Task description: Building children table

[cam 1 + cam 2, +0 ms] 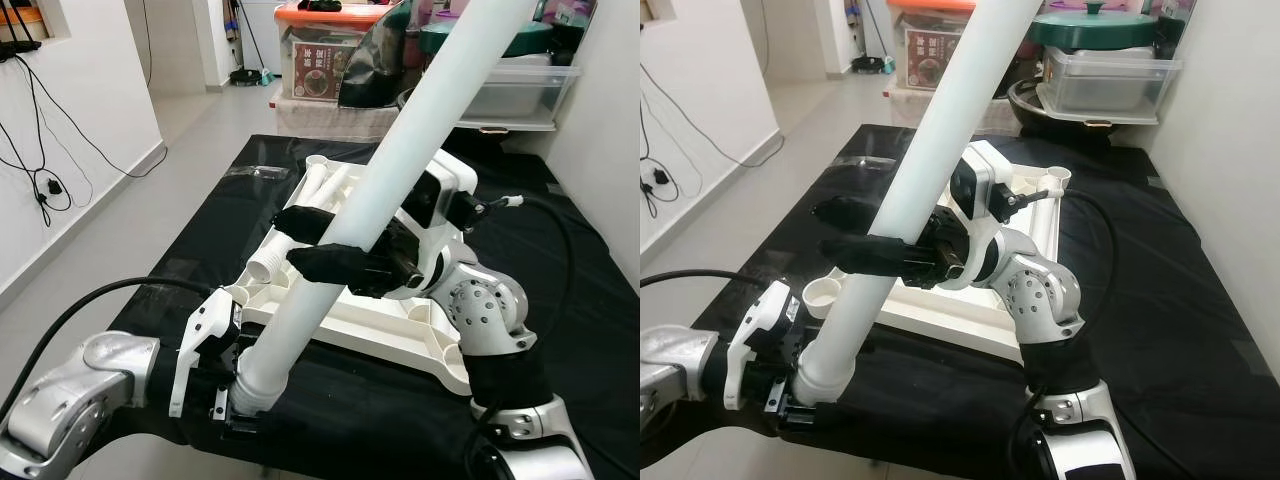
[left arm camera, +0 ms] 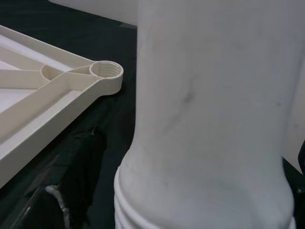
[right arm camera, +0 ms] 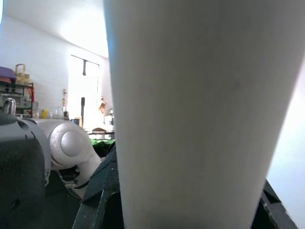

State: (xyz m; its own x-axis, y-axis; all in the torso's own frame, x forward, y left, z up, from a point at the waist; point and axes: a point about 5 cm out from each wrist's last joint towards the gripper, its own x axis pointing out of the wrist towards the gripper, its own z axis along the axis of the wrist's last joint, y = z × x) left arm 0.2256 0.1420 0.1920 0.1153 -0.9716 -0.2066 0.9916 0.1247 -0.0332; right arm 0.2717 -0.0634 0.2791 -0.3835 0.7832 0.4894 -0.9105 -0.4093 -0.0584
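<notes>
A long white table leg stands tilted over the black-covered table, its top leaning away to the right. Its thick threaded lower end sits in my left gripper, which is shut on it near the table's front edge. My right gripper is shut around the leg's middle, one black finger on each side. Behind the leg lies the cream tabletop, upside down, with a threaded corner socket close to the leg's lower end. The leg is right in front of the right wrist camera.
More white legs lie on the upturned tabletop along its left side. Black cloth covers the work table. An orange-lidded storage box and a clear plastic bin stand behind it. Cables hang on the left wall.
</notes>
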